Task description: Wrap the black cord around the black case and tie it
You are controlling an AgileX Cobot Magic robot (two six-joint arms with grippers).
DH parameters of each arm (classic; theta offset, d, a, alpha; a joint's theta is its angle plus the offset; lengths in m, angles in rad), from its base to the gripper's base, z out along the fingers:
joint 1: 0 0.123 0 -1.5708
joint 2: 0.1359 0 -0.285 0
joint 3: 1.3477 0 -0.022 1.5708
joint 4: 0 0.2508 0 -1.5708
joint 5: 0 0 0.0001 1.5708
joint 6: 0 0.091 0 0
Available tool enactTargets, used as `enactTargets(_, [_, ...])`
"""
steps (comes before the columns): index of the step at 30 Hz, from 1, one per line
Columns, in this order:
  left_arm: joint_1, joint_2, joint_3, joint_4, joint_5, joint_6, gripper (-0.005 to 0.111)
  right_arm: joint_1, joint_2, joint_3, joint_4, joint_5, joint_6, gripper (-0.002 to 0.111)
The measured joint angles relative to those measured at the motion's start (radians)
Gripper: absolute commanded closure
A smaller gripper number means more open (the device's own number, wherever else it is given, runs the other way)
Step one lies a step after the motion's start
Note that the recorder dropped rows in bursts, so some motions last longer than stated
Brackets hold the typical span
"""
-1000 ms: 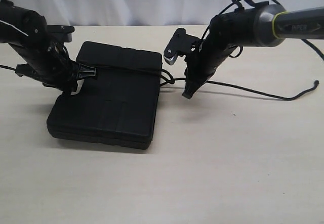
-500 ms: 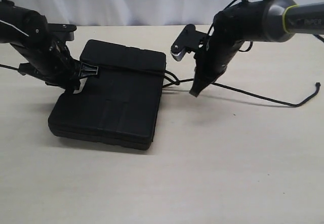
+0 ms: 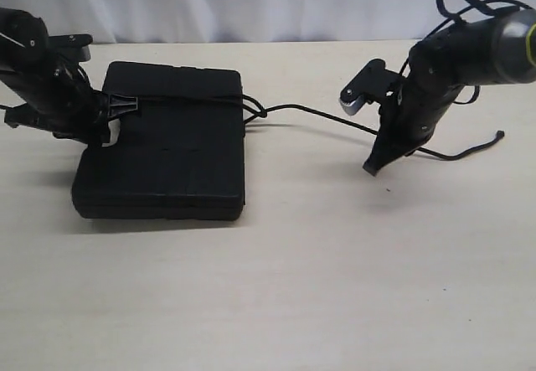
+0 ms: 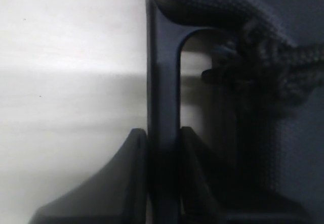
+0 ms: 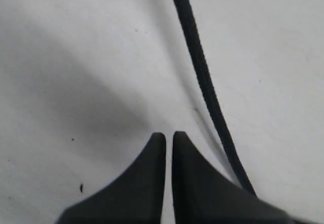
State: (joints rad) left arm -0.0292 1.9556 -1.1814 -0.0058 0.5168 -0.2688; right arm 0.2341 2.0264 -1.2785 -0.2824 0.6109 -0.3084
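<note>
Pale wooden table (image 3: 335, 287) fills the scene, with a white curtain (image 3: 251, 2) hanging behind it. Lying flat on the table is the black case (image 3: 167, 162).

At the case's handle side stands the left gripper (image 3: 107, 128). In the left wrist view its two fingers (image 4: 126, 183) are clamped on the thin handle bar of the case, one on each side of it. Well apart from the case, on the side opposite the handle, the right gripper (image 3: 373, 166) points down at the table. Its tips are pressed almost together with nothing between them.

The black cord (image 3: 318, 113) crosses the case's top near its far edge and makes a knot (image 3: 260, 112) just off the case's side. From there it runs away from the case, passes beside one right finger (image 5: 202, 193), and ends beyond that gripper in an upturned tip (image 3: 500, 135).
</note>
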Motion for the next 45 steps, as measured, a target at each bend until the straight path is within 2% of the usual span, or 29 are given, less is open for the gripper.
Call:
enactTargets(2, [-0.015,0.002,0.0,-0.003,-0.017,-0.002,0.107,0.0,-0.018,0.0,0.0,0.0,0.032,0.102])
enactTargets(6, [-0.048,0.018,0.0,-0.01,-0.055,-0.008,0.1,0.0,-0.062,-0.008,0.004,0.028,0.122,0.088])
enactTargets(13, [-0.139,0.041,-0.015,-0.023,-0.157,-0.016,0.064,0.0,-0.149,-0.03,0.035,0.178,0.215,0.067])
enactTargets(16, [-0.16,0.041,-0.061,-0.026,-0.161,-0.016,0.058,0.0,-0.168,-0.03,0.064,0.269,0.219,0.063])
enactTargets(19, [-0.166,0.038,-0.123,-0.019,-0.083,-0.002,0.064,0.0,-0.184,-0.03,0.102,0.359,0.221,0.063])
enactTargets(24, [-0.168,-0.016,-0.206,0.034,0.186,0.097,0.102,0.0,-0.215,-0.03,0.153,0.52,0.228,0.063])
enactTargets(25, [-0.168,-0.038,-0.207,0.038,0.241,0.118,0.107,0.0,-0.225,-0.03,0.154,0.55,0.241,0.063])
enactTargets(28, [-0.168,-0.114,-0.194,0.048,0.383,0.164,0.107,0.0,-0.261,-0.016,0.158,0.586,0.308,0.063])
enactTargets(31, [-0.168,-0.231,-0.12,0.05,0.471,0.188,0.107,0.0,-0.316,0.035,0.161,0.593,0.34,0.063])
enactTargets(39, [-0.168,-0.713,0.193,0.085,0.443,0.201,0.107,0.0,-0.584,0.272,0.163,0.601,0.352,0.063])
enactTargets(45, [-0.168,-1.09,0.299,0.088,0.286,0.206,0.107,0.0,-0.87,0.383,0.169,0.549,0.354,0.063])
